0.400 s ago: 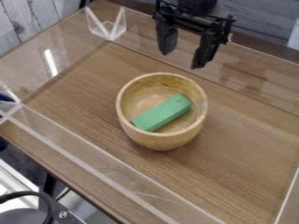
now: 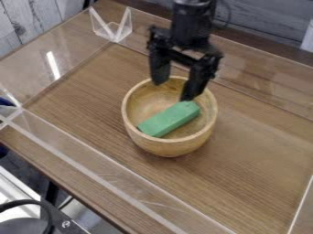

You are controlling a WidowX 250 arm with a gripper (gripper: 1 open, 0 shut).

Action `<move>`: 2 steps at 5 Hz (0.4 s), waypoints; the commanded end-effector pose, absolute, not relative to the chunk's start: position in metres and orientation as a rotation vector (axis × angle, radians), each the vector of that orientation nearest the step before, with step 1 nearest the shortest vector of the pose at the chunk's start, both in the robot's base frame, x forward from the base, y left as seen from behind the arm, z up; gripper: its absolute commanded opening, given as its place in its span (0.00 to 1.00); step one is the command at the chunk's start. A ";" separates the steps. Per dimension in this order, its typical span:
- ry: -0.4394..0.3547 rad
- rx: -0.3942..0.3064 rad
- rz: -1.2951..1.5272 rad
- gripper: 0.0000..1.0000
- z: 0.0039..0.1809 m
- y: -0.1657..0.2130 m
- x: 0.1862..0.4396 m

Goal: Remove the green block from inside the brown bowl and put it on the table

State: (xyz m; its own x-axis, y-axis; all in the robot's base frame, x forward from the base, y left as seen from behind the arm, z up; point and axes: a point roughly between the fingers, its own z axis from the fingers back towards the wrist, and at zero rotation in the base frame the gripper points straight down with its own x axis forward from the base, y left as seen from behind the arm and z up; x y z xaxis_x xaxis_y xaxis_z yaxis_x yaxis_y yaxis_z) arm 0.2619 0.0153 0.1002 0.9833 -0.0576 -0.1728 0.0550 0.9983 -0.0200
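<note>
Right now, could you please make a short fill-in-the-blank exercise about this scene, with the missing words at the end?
1. The green block lies inside the ____.
2. The bowl stands on the ____.
3. The end effector hangs above the bowl with its jaws ____.
4. The block's colour is ____.

Missing words: bowl; table; open; green

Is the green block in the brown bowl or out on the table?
In: the green block lies slantwise inside the brown bowl, with the open tool above it.
</note>
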 end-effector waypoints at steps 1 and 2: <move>0.129 -0.026 -0.047 1.00 0.100 0.030 0.256; 0.158 -0.047 -0.032 1.00 0.082 0.039 0.246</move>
